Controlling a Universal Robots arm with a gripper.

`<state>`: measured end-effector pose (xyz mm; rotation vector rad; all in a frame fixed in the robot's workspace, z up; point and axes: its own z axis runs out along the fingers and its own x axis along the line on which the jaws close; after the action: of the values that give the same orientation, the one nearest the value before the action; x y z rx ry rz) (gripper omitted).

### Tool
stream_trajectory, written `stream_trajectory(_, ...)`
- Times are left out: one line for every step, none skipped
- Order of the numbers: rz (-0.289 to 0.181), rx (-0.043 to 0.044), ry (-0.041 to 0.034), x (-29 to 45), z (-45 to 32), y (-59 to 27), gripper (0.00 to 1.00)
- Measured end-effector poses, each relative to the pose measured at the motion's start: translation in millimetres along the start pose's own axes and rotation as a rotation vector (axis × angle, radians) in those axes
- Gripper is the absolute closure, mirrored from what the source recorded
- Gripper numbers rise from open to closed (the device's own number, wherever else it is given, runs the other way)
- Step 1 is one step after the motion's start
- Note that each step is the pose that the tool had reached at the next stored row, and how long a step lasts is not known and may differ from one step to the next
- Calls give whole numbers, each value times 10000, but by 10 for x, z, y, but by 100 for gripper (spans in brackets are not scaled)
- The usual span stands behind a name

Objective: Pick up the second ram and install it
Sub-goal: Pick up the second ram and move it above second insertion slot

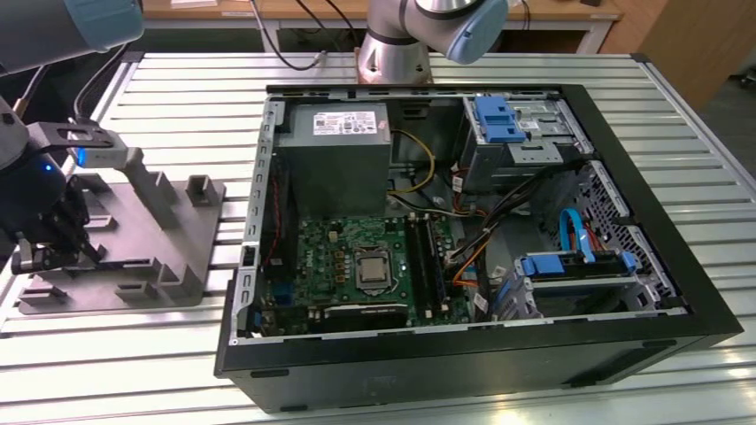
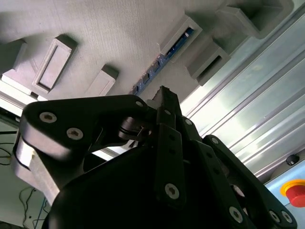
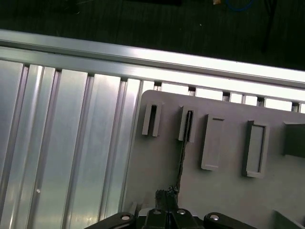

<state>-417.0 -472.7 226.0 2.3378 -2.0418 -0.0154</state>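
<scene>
Here, second ram (image 3: 183, 152) on edge in grey fixture (image 3: 228, 200) slots — jaws pinched shut on nothing.

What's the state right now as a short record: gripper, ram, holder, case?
gripper: low over the holder, close by the ram; whether they touch cannot be told
ram: on edge in the holder's slots, not yet in the case
holder: gray, on the table, at the exterior view's left of the case
case: open, motherboard exposed
</scene>
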Motion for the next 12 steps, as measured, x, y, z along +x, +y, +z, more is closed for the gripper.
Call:
stream_trajectory(0,0,0,0,0,0,90)
stream_trajectory(0,0,0,0,0,0,90)
stream_trajectory(0,0,0,0,0,0,90)
stream_trajectory(0,0,0,0,0,0,90)
stream_trajectory(0,0,0,0,0,0,90)
stream_trajectory(0,0,0,0,0,0,90)
stream_trajectory(0,0,-1,0,0,0,90)
stream_trajectory(-1,0,-1,0,0,0,90)
stream_trajectory(-1,0,-1,0,0,0,90)
stream_trajectory(0,0,-1,0,0,0,89)
stream_trajectory(-1,0,-1,0,0,0,84)
stream_trajectory(0,0,-1,0,0,0,84)
